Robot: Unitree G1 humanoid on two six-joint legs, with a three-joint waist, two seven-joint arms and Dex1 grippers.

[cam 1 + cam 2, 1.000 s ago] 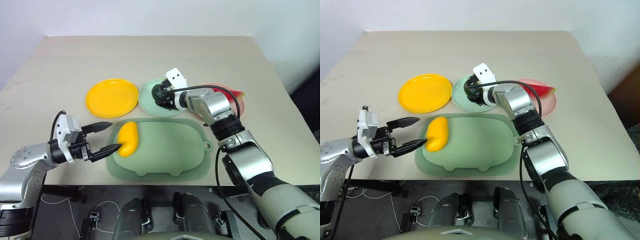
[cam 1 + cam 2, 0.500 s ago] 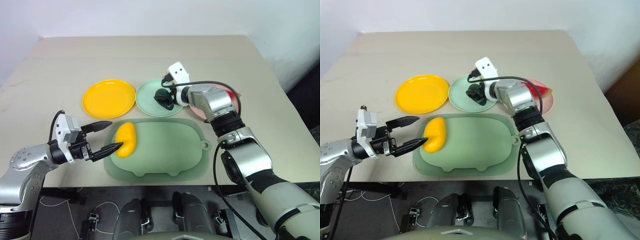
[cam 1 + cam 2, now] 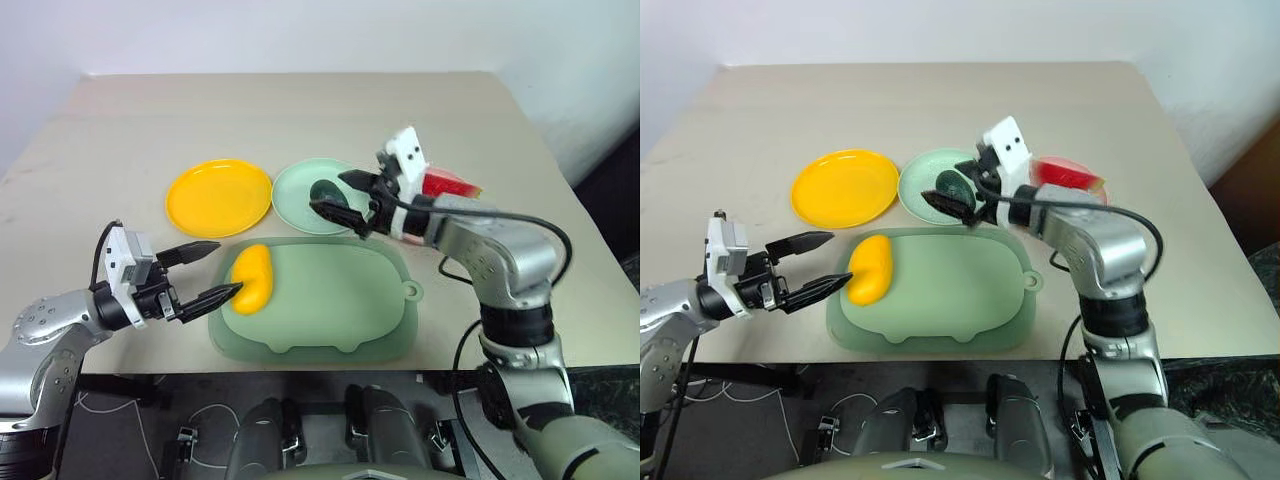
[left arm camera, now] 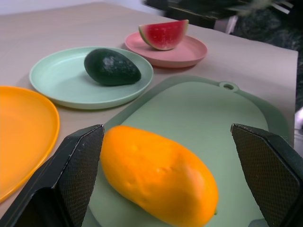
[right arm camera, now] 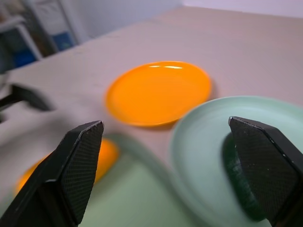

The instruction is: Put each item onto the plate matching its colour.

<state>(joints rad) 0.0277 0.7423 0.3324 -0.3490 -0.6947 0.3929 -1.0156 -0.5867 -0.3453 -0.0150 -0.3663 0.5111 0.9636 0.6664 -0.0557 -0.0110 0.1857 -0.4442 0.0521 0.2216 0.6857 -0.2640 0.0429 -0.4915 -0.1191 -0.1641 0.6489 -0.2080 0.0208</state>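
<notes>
Spread wide and empty, the left gripper [image 3: 212,284] sits level at the tabletop's near left edge, one fingertip touching or almost touching the mango [image 3: 252,278], the other reaching toward the yellow-orange plate [image 3: 219,196]. That mango lies on the left end of the pale green tray [image 3: 340,300], at the table's near edge, its long axis running from near edge toward far edge with a slight tilt; in the left wrist view it fills the gap between the two fingers [image 4: 78,175]. Right gripper [image 3: 334,195], likewise parted and holding nothing, hovers above the mint green plate [image 3: 300,195], pointing toward the left edge of the table. Avocado [image 4: 111,67] rests on that plate, its long axis roughly across the table; from the head camera it is partly hidden behind the right gripper's fingers [image 3: 330,211]. Watermelon wedge [image 4: 163,34] stands on the pink plate [image 4: 189,49] toward the right edge, rind down; from the head the right forearm covers most of that plate. Three plates line up across the middle of the tabletop, yellow-orange nearest the left edge, empty
</notes>
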